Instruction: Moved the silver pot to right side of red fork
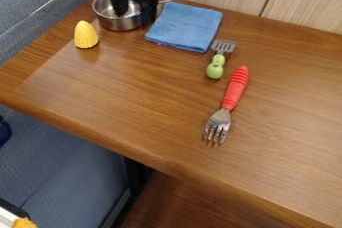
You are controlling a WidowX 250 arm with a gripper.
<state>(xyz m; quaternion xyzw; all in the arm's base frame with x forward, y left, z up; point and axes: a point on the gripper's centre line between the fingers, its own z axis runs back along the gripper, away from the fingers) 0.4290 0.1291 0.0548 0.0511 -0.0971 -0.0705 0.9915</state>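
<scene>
While the wooden table (107,92) sits under everything, the yellow toy corn (85,35) stands at the left, a bit nearer the camera than the gripper (129,4). Next is the silver pot (121,23), right under the gripper, which reaches down into the top of it. I can't tell if the gripper is wide, narrow or holding the pot. The pot's long handle points right. Just right of the gripper lies a blue cloth (185,26). Farther right is a small green-handled spatula (217,64), then the red fork (235,88), its prongs toward the camera.
</scene>
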